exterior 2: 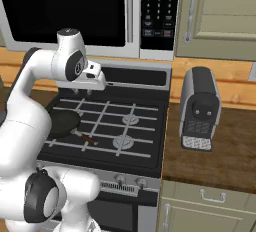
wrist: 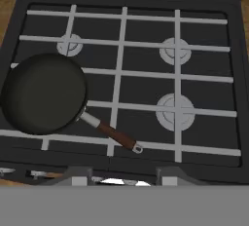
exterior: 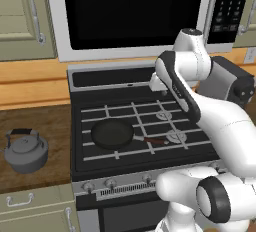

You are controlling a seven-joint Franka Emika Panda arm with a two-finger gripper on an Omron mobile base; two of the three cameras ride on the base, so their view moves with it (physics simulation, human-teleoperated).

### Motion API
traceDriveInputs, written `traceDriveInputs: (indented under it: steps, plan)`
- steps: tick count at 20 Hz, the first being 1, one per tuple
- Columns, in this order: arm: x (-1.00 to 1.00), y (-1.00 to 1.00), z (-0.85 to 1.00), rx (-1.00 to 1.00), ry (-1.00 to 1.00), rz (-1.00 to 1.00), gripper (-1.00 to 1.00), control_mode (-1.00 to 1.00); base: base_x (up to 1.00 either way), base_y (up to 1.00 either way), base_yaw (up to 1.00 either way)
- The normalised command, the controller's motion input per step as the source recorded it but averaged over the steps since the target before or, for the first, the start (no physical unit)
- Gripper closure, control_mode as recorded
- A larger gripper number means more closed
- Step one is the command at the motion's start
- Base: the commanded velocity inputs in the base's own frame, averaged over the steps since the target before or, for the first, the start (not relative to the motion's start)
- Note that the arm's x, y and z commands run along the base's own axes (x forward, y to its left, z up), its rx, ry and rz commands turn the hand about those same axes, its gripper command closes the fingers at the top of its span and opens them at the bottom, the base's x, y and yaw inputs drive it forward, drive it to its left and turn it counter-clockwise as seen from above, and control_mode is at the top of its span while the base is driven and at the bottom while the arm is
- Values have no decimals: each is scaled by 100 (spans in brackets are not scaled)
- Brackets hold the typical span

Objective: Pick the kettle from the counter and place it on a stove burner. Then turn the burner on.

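Your kettle (exterior: 26,150) sat upright on the counter (exterior: 47,126) left of the stove (exterior: 120,96), well apart from the arm, handle arched over the lid, nothing touching it. Your gripper (exterior 2: 98,81) hung above the back of the stove, near the rear panel, pointing down at the grates. In the hand view you saw just the two finger tips (wrist: 78,175) at the bottom edge, set apart with a gap between them and nothing in that gap, so it looked spread and held nothing; how wide it was spread you could not tell exactly. The pan (exterior: 112,133) sat on the front left burner, its red-brown handle (exterior: 154,140) pointing right toward the front right burner (exterior: 176,136). That burner was the larger silver disc under the grate bars, bare, and it read clearly in the hand view too (wrist: 175,112). The smaller disc (exterior: 164,115) sat just behind it, also bare. A back left disc (wrist: 69,45) peeked out just beyond the pan rim in the hand view. Knobs (exterior: 110,183) ran along the stove front; their positions were too small to read. A microwave (exterior: 135,11) hung above the stove. On the counter to the right stood a dark coffee machine (exterior 2: 200,107), apart from the stove edge.
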Motion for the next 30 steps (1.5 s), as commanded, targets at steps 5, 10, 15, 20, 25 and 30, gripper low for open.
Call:
traceDriveInputs:
  steps: [5, 10, 15, 20, 25, 30]
  plan:
    - [-54, 28, 0, 0, -3, 6, -100, -100, 0, 0, 0]
    - [-30, 100, 0, -4, -5, 7, -100, -100, 0, 0, 0]
    - [-1, 100, -5, -10, -3, 16, -100, -100, 0, 0, 0]
    - [-1, 100, -2, -5, -11, 25, -100, -100, 0, 0, 0]
    - [-8, 100, -31, 0, -20, 41, -100, -100, 0, 0, 0]
    - [-11, 100, -43, 0, -3, 52, -100, -100, 0, 0, 0]
